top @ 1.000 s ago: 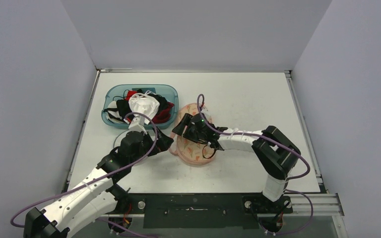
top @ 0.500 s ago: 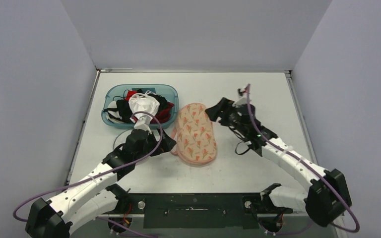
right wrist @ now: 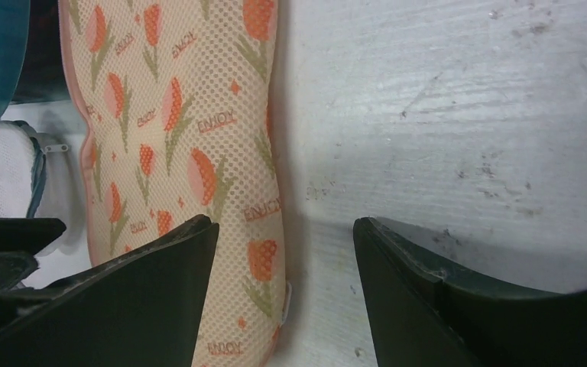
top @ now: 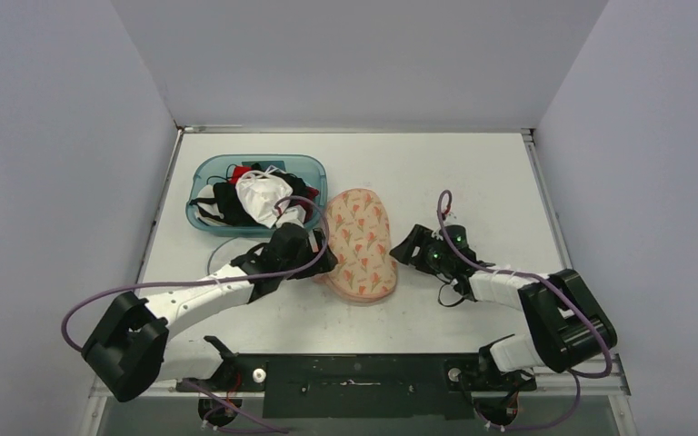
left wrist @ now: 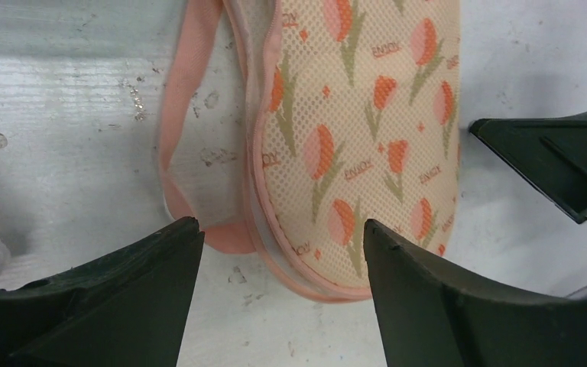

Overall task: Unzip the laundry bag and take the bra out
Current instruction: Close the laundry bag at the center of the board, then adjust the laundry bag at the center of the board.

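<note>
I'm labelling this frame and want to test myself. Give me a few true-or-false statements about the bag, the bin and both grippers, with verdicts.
1. The laundry bag lies on the table, beside the teal bin and not in it. True.
2. The right gripper is clamped on the bag. False: its jaws stand open at the bag's edge away from the bin and hold nothing.
3. The left gripper is open, at the bag's edge nearest the bin. True.
4. The teal bin is empty. False: it holds a heap of clothes in white, black and red.
5. The bag is plain white. False: it is peach mesh with a tulip print.
</note>
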